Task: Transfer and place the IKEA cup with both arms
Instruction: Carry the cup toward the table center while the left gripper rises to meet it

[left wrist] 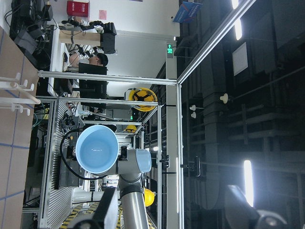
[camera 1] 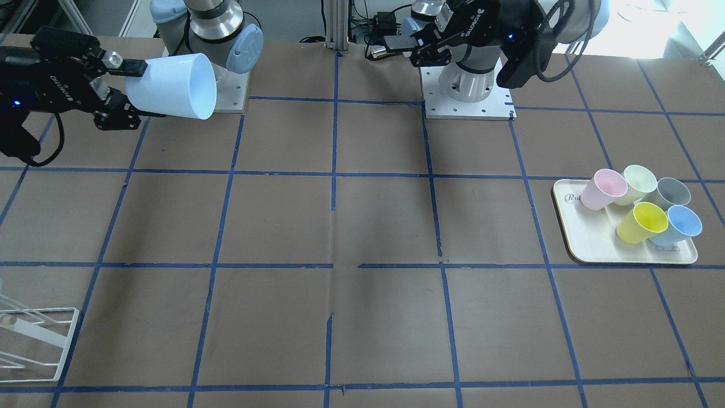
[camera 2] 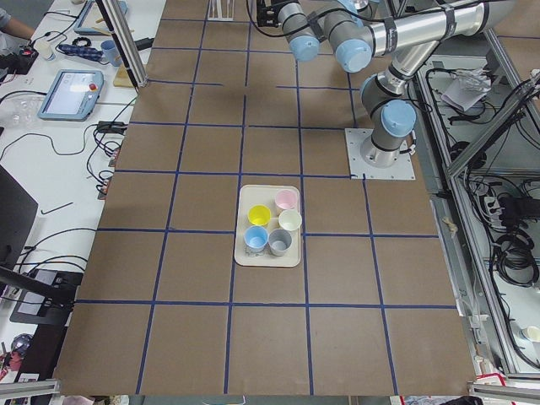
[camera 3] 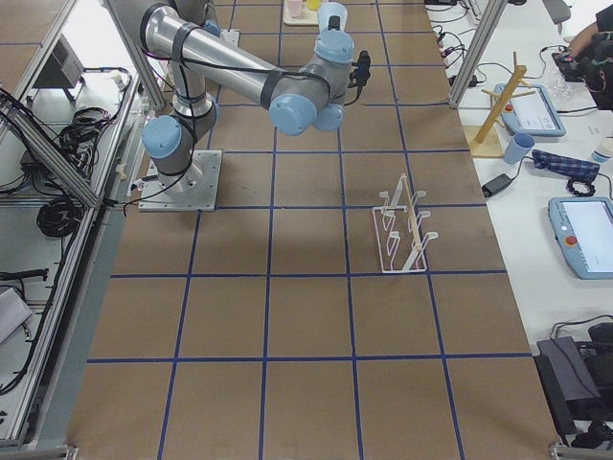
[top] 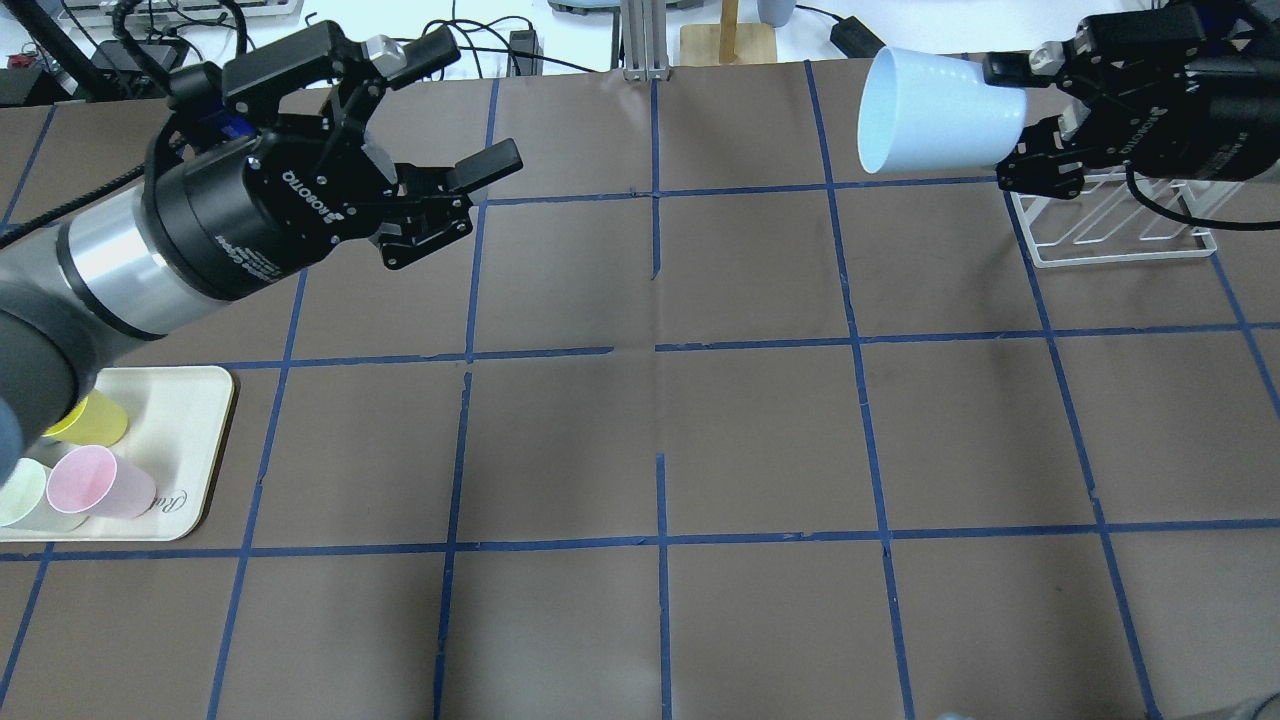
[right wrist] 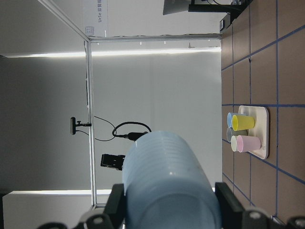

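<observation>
The pale sky-blue IKEA cup (top: pixel 940 110) is held on its side in the air, its mouth facing the table's middle. My right gripper (top: pixel 1012 112) is shut on its base end high above the table. The cup also shows in the front view (camera 1: pixel 173 85), with the right gripper (camera 1: pixel 133 88) to the left of it, and fills the lower middle of the right wrist view (right wrist: pixel 167 186). My left gripper (top: pixel 470 105) is open and empty, raised over the table's left part and pointing toward the cup, well apart from it. The left wrist view sees the cup's mouth (left wrist: pixel 96 149).
A cream tray (camera 1: pixel 572 238) on my left side holds several pastel cups, among them pink (camera 1: pixel 605 188), yellow (camera 1: pixel 643 222) and another blue one (camera 1: pixel 679 225). A white wire rack (top: pixel 1110 235) stands on my right side. Blue tape lines grid the brown table.
</observation>
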`<action>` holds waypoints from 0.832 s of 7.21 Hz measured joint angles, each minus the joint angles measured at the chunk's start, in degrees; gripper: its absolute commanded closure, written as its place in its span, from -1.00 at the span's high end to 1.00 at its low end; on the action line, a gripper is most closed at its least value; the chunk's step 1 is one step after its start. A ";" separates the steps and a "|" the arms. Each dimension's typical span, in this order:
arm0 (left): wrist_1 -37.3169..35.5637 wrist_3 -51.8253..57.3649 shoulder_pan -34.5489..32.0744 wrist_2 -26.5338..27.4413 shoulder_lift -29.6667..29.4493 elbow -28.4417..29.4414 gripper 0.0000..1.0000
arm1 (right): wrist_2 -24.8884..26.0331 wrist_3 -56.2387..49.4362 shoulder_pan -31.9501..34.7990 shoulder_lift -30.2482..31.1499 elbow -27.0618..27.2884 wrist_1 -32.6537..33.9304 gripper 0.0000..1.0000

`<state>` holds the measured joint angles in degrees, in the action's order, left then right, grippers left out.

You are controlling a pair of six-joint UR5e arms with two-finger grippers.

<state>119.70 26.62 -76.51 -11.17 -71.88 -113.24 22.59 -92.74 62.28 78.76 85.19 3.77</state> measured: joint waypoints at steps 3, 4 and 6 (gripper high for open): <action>22.54 3.03 -0.04 0.52 0.18 5.19 0.53 | -2.92 -0.56 2.96 0.41 -0.49 -0.13 -0.85; 24.54 3.43 -0.04 0.46 0.61 4.89 0.62 | -3.00 -0.59 3.06 0.53 -0.52 -0.01 -0.85; 24.13 5.70 -0.07 0.41 1.22 3.70 1.00 | -3.14 -0.64 3.13 0.62 -0.51 0.16 -0.85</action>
<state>143.83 32.32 -76.58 -10.76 -70.66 -109.54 19.46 -93.38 65.41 79.38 84.67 3.93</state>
